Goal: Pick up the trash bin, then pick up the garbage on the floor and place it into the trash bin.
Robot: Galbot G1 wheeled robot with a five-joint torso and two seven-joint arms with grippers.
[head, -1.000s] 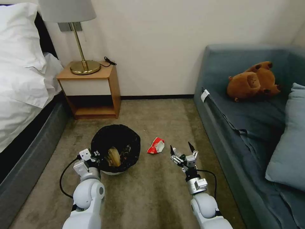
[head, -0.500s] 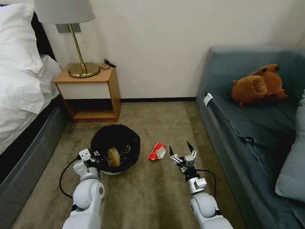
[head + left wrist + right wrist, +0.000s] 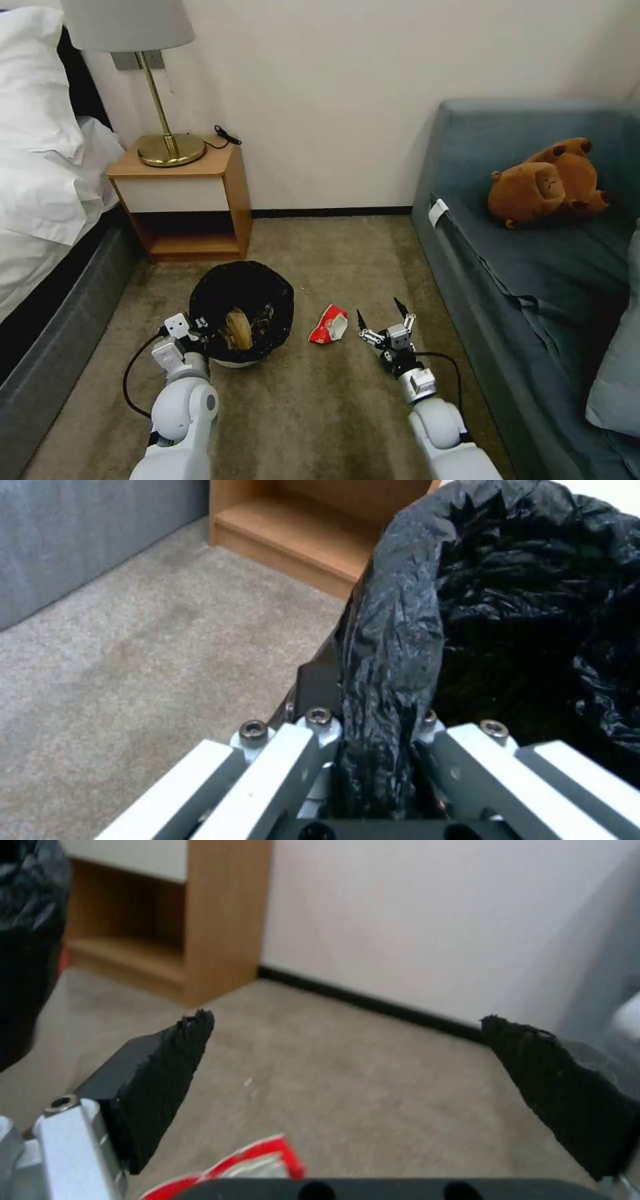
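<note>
We keep the small round white trash bin (image 3: 241, 312) with its crinkly black liner clamped at its near-left rim by our left gripper (image 3: 200, 331), so it travels with us. Our right gripper (image 3: 385, 315), fingers spread wide, waits just right of the crumpled red-white wrapper (image 3: 328, 325) on the carpet. No lettering is legible.

Wrapper on carpet (image 3: 333, 393) btwn bin (image 3: 241, 310), sofa (image 3: 507, 280).

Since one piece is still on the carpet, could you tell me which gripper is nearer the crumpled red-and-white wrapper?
The right. The right gripper hovers open just beside the crumpled red-and-white wrapper, not touching. The left gripper is farther, shut on the rim of the black-lined white trash bin.
</note>
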